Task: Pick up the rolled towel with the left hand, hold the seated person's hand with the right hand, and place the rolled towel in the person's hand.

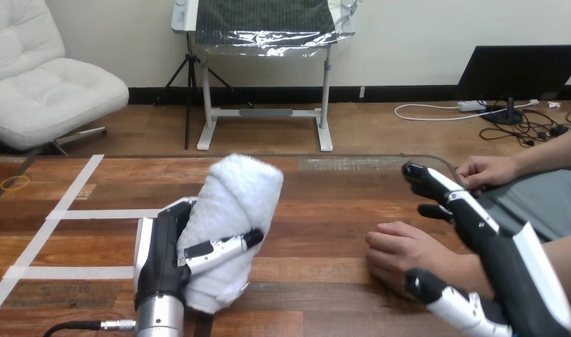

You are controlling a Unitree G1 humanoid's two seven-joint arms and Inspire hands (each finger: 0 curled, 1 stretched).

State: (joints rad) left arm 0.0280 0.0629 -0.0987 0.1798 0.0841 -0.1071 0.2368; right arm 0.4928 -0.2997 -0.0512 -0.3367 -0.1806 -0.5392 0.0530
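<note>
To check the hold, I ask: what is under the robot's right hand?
The person's nearer hand rests on the table, its wrist going under the right hand. The wrist is covered, so contact cannot be seen.

Wooden table (324, 203), white tape strips (107, 213) at left, yellow band (15, 183) beside them, person's nearer hand (402, 249) resting right

One rolled towel (233, 203), left of centre. Two robot hands: the left robot hand (163, 256) at the lower left of the frame, the right robot hand (507, 260) at the lower right. Two hands of the person: the person's lower hand (409, 249) right of centre, the person's upper hand (486, 170) near the right edge. One desk (324, 203). Three strips of white tape (107, 214) at the left, and one small yellow loop (15, 183) at the far left.
</note>
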